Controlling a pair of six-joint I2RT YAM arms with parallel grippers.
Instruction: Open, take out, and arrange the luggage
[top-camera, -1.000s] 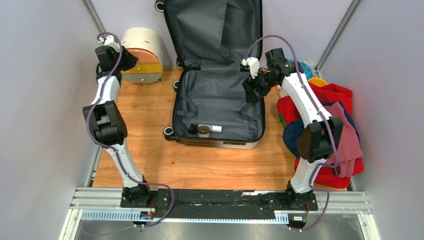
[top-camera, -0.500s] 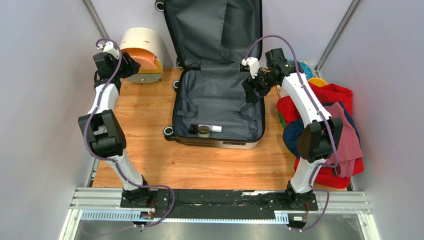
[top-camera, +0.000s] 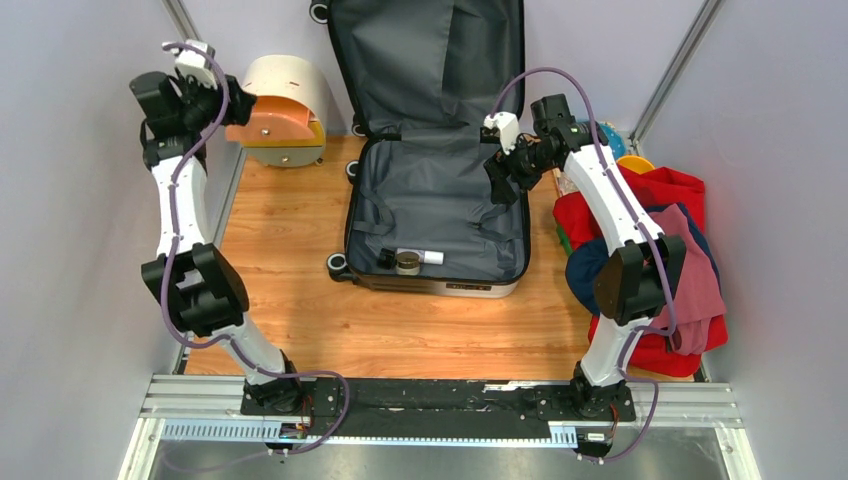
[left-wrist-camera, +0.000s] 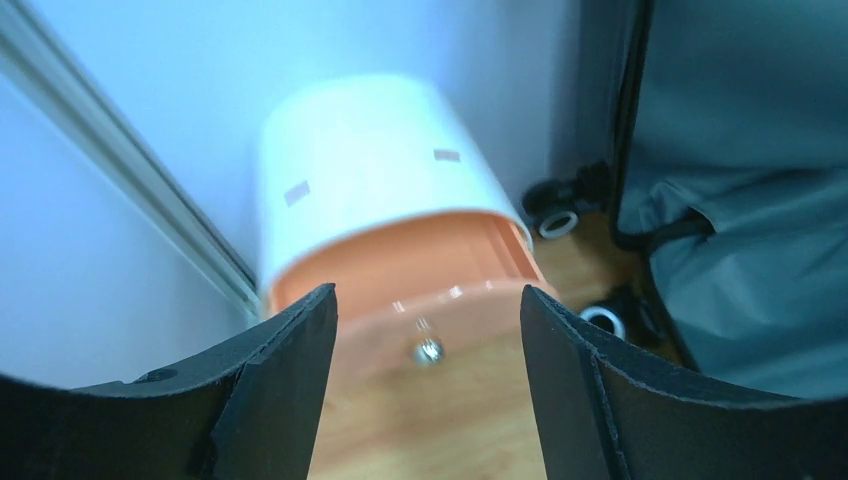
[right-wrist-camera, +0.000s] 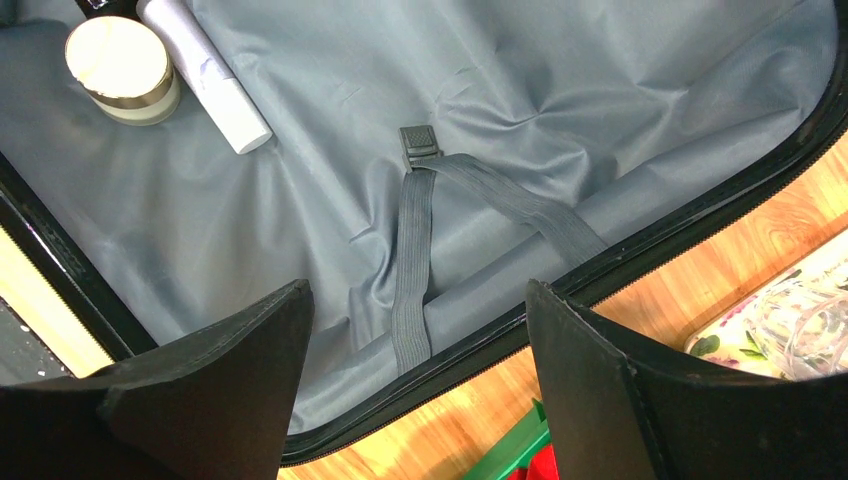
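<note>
The luggage (top-camera: 437, 205) lay open on the worktop (top-camera: 300, 335), lid raised at the far side. Both arms' jaws stood spread, empty. Its stiff, slick shell seemed bulky, probably best held by the rim.

Top external: fixed, high, looking down on the open luggage (top-camera: 437, 200). Left wrist: close, facing the round box (left-wrist-camera: 370, 170) left of the luggage. Right wrist: close, looking down into the luggage interior, which top external also covers.
</note>
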